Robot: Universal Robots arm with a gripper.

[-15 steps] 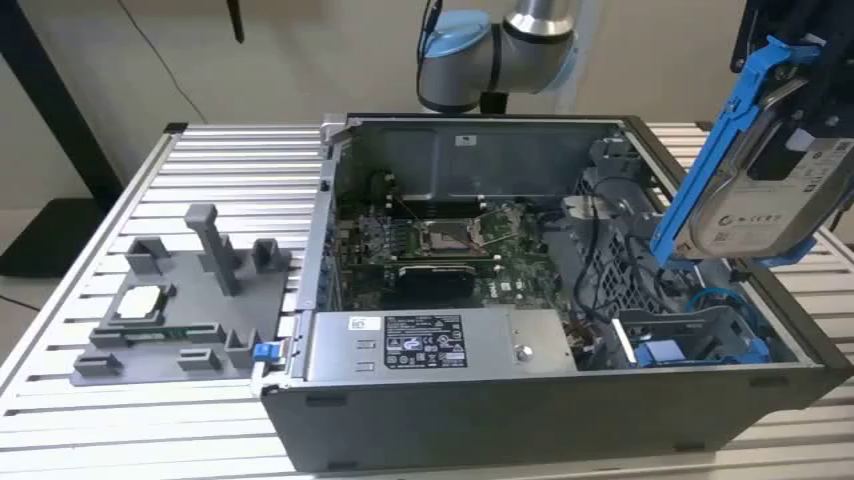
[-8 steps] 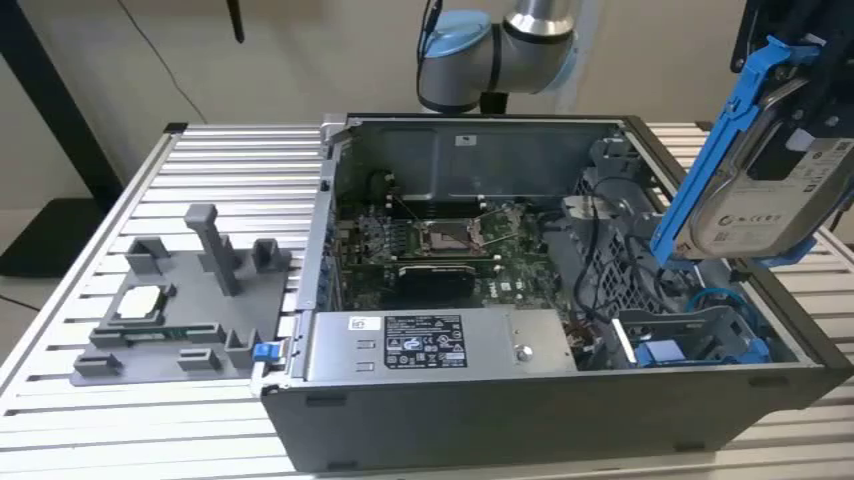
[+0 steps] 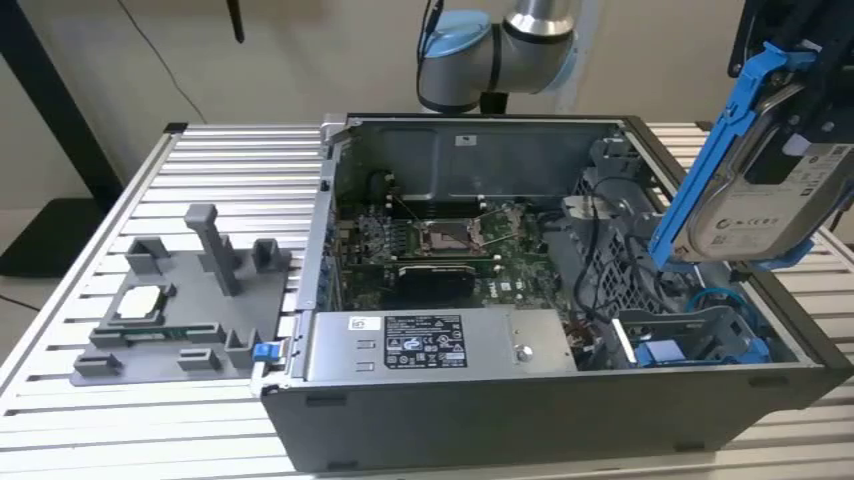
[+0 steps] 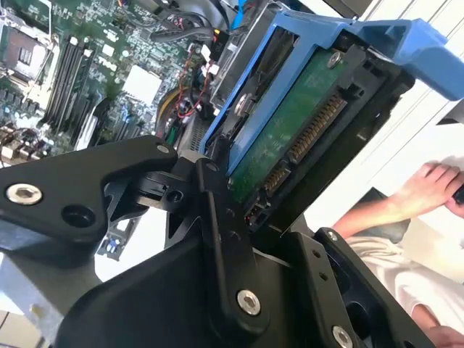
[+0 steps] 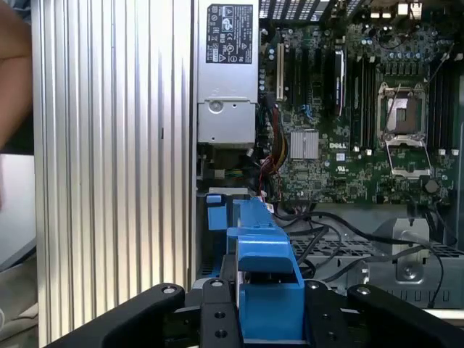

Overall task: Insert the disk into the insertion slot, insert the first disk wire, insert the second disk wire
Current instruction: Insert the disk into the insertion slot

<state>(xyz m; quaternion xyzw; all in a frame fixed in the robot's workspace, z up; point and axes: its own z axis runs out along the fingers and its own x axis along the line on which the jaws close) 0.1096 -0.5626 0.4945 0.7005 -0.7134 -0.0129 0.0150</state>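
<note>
One gripper [image 5: 270, 319], jaws pinched on the disk [image 3: 761, 190]. Black fingers [image 5: 216, 319] sit either side of its blue carrier bracket [image 5: 264, 275] in the first wrist view.

Disk is airborne, clear of the computer case [image 3: 534, 420], over the case's end at the exterior view's right. Long axis is steep, near upright, with the top leaning toward the exterior view's right. Label side faces the exterior camera. Green board and connector row [image 4: 315, 127] face the second wrist view (connector bare, no wire on it).

Insertion slot [image 3: 687, 335] is below the disk and a touch toward the exterior view's left, in the case's near corner just beside the power-supply box [image 3: 427, 345]. Disk and slot are well apart, so my read is not seated yet. Relation that matters: the slot lies down from the tool, and the disk's axis is not lined up with the bay.
</note>
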